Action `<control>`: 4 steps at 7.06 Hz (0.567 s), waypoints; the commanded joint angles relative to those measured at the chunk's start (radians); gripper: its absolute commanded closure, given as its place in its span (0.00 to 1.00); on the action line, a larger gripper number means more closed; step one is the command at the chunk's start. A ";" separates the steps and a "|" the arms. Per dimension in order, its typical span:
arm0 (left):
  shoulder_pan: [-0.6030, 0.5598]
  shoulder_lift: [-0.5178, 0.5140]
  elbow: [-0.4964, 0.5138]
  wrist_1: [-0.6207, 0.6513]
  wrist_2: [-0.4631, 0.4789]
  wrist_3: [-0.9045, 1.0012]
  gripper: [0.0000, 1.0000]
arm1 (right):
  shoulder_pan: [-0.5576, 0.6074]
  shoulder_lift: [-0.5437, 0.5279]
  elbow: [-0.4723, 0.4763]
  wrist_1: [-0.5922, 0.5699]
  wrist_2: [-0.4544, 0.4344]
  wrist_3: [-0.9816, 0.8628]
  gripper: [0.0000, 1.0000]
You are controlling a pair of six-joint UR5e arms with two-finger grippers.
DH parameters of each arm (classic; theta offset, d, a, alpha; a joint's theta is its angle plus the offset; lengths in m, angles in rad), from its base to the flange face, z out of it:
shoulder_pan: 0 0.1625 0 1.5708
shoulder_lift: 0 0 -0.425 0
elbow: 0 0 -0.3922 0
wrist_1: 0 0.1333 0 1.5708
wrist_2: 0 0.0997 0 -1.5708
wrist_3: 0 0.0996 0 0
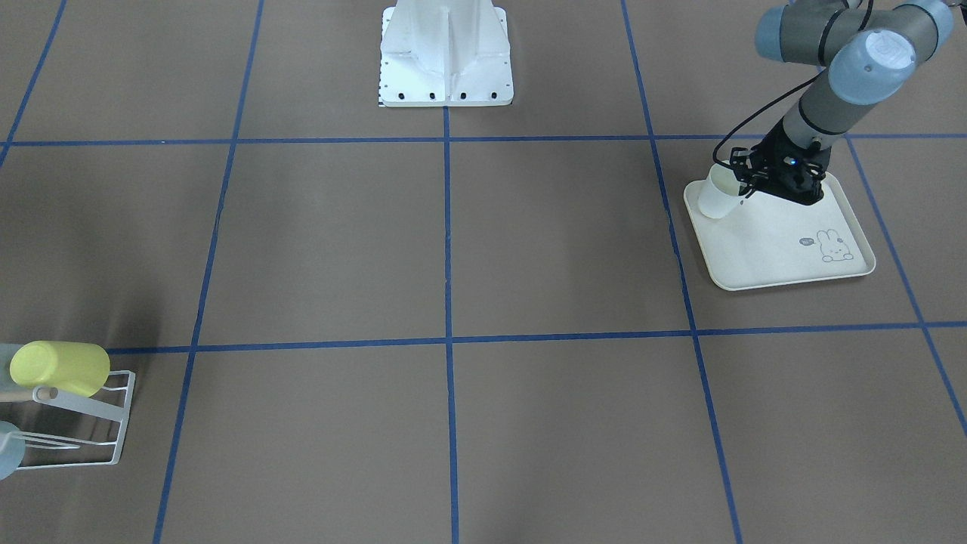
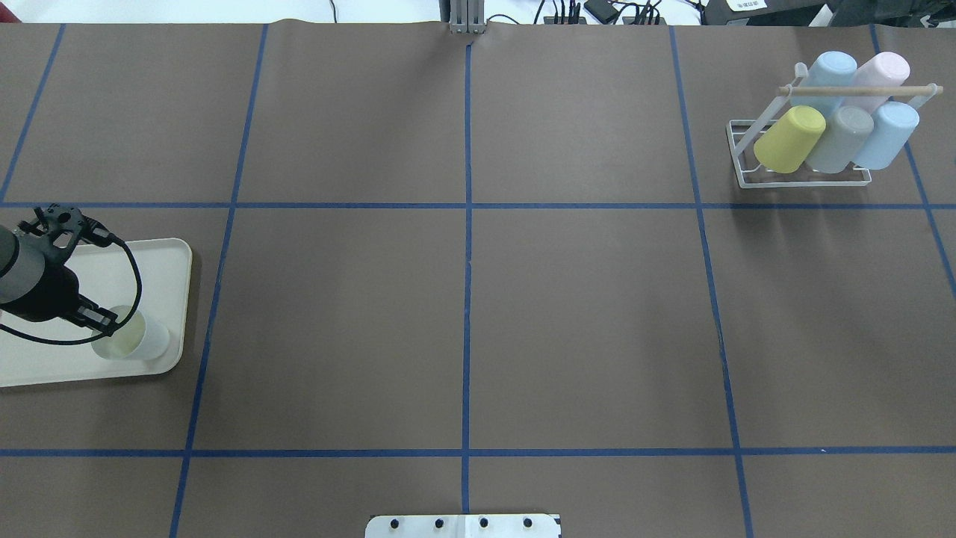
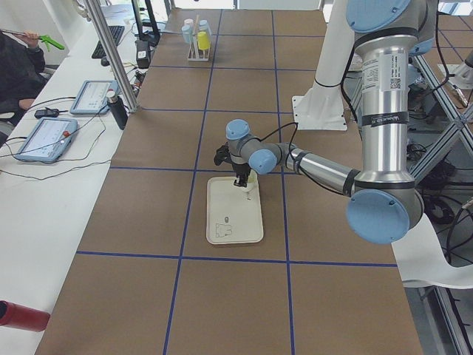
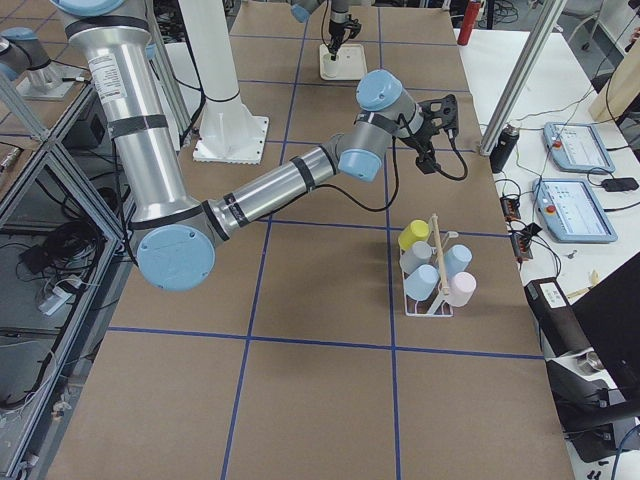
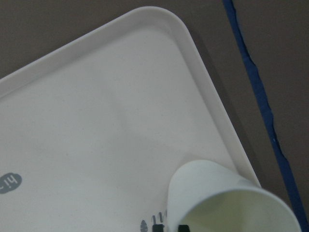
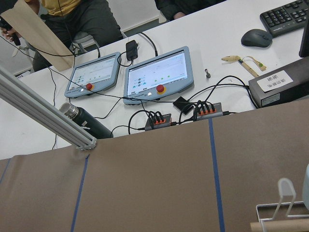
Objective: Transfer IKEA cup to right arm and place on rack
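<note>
— Jaws of the left gripper (image 2: pixel 104 323) were seen drawn narrow on the rim of the white cup (image 2: pixel 146 338), with the cup's wall caught between the fingertips.

— Where was the cup found?

— It was held upright at a corner of the cream tray (image 2: pixel 112 261). Whether its base touched the tray could not be told.

— Was the right gripper (image 4: pixel 425 155) made out?

— Only from the side, raised above the table (image 2: pixel 478 314) near the rack (image 2: pixel 747 161). Whether its jaws were parted could not be told.

— What was noted at the rack?

— Five other cups (image 2: pixel 836 138) were seen leaning on its prongs beneath the wooden dowel (image 2: pixel 859 90). The rack was set well apart from the tray.
</note>
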State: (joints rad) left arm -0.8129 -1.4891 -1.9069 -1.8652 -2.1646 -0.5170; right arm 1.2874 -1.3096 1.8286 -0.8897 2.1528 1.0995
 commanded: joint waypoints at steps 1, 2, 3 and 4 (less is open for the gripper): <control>-0.011 0.021 -0.036 0.008 0.006 -0.003 1.00 | 0.000 0.003 0.000 -0.002 -0.001 0.002 0.00; -0.046 0.050 -0.082 0.009 0.009 -0.011 1.00 | 0.000 0.004 0.000 0.000 0.001 0.003 0.00; -0.163 0.038 -0.087 0.009 0.009 -0.015 1.00 | 0.000 0.004 0.001 0.000 0.001 0.003 0.00; -0.242 0.015 -0.089 0.008 0.014 -0.052 1.00 | 0.000 0.006 0.001 0.000 0.007 0.003 0.00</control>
State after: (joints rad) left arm -0.9559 -1.4573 -1.9870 -1.8569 -2.1545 -0.5394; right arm 1.2870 -1.3053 1.8294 -0.8898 2.1551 1.1027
